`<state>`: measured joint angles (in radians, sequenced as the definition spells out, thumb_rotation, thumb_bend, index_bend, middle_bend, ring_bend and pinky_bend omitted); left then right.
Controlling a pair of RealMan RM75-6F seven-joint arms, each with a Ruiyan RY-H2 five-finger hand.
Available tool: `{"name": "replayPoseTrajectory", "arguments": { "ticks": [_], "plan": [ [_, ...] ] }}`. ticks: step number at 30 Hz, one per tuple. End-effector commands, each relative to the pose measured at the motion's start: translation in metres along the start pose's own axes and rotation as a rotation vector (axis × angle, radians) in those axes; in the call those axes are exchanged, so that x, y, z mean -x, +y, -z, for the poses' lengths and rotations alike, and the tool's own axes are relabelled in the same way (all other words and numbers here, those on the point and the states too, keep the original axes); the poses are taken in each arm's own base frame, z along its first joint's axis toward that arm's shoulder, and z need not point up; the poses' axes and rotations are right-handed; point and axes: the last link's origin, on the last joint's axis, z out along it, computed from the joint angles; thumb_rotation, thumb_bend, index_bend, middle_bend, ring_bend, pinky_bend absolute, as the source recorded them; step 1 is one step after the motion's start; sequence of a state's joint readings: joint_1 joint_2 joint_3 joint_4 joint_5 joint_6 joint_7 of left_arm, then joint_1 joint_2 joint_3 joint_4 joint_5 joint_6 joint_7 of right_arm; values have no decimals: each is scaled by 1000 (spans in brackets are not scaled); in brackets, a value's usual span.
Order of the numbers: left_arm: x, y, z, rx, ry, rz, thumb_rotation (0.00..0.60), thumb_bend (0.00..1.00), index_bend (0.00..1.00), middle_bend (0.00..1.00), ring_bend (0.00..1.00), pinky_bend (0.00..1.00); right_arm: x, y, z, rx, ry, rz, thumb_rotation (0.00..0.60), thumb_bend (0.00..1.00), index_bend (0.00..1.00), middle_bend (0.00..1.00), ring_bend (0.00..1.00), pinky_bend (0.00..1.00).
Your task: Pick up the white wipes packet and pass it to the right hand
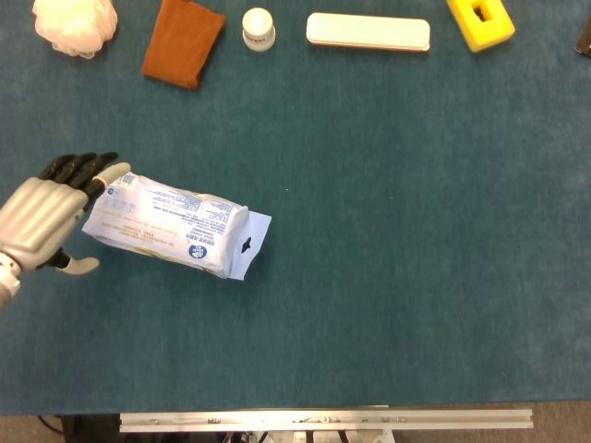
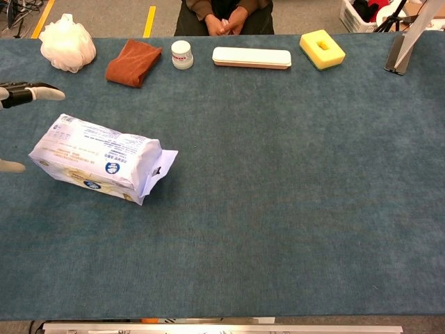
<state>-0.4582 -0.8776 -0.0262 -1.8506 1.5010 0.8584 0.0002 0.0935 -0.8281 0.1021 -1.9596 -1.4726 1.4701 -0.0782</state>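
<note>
The white wipes packet [image 1: 168,221] lies flat on the teal table at the left, its flap end pointing right; the chest view shows the packet [image 2: 97,157] too. My left hand [image 1: 44,221] is at the packet's left end, fingers spread above that end and thumb low beside it, holding nothing. In the chest view only the left hand's fingertips [image 2: 31,92] enter at the left edge, above the packet. Neither view shows my right hand.
Along the far edge sit a white mesh sponge [image 1: 76,23], a brown cloth [image 1: 183,41], a small white jar [image 1: 259,28], a long white case [image 1: 367,31] and a yellow sponge [image 1: 480,22]. A person sits behind the table [image 2: 226,15].
</note>
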Motion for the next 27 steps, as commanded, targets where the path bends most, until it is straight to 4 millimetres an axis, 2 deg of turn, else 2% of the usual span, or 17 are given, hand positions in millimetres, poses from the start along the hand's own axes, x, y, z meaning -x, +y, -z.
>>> {"name": "replayPoseTrajectory", "arguments": {
  "ticks": [1, 13, 15, 19, 20, 22, 27],
  "plan": [
    [6, -1, -15, 8, -31, -46, 600, 132, 0, 0, 0, 79, 0, 1, 1, 3, -1, 1, 600, 204, 0, 75, 60, 215],
    [24, -5, -50, 25, -100, -60, 600, 132, 0, 0, 0, 80, 0, 2, 4, 13, -12, 10, 600, 204, 0, 75, 60, 215],
    [27, -5, -55, 27, -100, -28, 600, 133, 24, 0, 0, 85, 1, 2, 4, 14, -17, 10, 600, 204, 0, 75, 60, 215],
    [37, -5, -64, 31, -111, 71, 600, 133, 192, 26, 94, 251, 2, 3, 3, 13, -25, 11, 600, 203, 0, 76, 60, 215],
    [40, -5, -66, 28, -112, 104, 600, 133, 221, 54, 128, 286, 3, 3, 2, 13, -28, 10, 600, 203, 0, 76, 60, 215],
    [44, -6, -71, 21, -116, 164, 600, 133, 340, 184, 253, 399, 4, 2, 1, 9, -33, 9, 600, 203, 0, 75, 60, 215],
    [50, -6, -78, 5, -141, 285, 600, 134, 514, 326, 402, 571, 7, -1, -2, -7, -41, 8, 600, 203, 0, 75, 60, 215]
  ]
}}
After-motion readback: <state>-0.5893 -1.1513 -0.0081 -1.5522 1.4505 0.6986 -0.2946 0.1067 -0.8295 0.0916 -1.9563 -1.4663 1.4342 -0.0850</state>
